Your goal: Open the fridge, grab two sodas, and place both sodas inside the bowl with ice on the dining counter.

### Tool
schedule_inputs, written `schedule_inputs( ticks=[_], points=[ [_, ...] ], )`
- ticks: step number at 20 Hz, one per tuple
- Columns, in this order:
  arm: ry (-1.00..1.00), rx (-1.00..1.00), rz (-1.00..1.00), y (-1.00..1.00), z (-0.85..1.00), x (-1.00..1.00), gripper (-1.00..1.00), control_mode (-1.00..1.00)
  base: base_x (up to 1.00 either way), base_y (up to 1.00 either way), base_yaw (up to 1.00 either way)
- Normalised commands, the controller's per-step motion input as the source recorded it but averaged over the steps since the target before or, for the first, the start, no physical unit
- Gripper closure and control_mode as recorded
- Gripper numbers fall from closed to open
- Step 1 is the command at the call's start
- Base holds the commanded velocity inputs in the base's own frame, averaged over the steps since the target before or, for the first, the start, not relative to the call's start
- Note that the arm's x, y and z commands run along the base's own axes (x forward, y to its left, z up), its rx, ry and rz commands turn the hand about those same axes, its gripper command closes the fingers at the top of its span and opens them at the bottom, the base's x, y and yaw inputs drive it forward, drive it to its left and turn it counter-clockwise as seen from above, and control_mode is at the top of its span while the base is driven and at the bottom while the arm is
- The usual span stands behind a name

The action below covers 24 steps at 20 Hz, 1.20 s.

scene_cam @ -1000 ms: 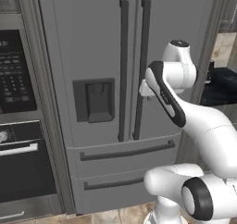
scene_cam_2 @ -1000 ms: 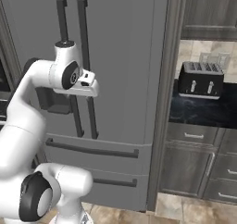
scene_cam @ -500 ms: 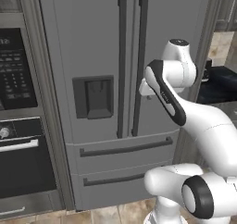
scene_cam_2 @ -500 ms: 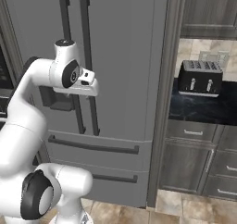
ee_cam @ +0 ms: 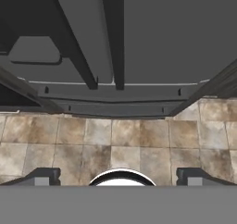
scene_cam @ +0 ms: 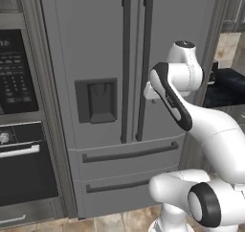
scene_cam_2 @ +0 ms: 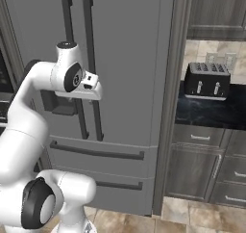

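fridge [scene_cam: 95,58]: straight ahead of the arm, both doors closed
fingers [ee_cam: 118,177]: spread wide, holding nothing, aimed down at the tile floor [ee_cam: 139,140]
toaster [scene_cam_2: 206,80]: on table right of fridge

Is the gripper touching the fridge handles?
Apart. In the hand view the gripper is open, with floor between its fingertips, and the fridge handles lie ahead.
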Motion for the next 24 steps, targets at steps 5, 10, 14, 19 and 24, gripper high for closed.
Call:
schedule_inputs(
  ticks=[5,10,14,19,24],
  points=[
    [-0.23,-0.07,0.00,0.02,0.00,-0.01,-1.00,-1.00,0.00,0.02,0.00],
    [-0.40,-0.11,0.00,0.01,0.03,0.06,-1.00,-1.00,0.00,0.00,0.00],
    [-0.23,-0.05,0.00,0.05,0.08,0.25,-1.00,-1.00,0.00,0.00,0.00],
    [-0.10,0.03,0.00,0.11,0.24,0.39,-1.00,-1.00,0.00,0.00,0.00],
    [-0.01,0.05,0.00,0.16,0.26,0.62,-1.00,-1.00,0.00,0.00,0.00]
  ],
)
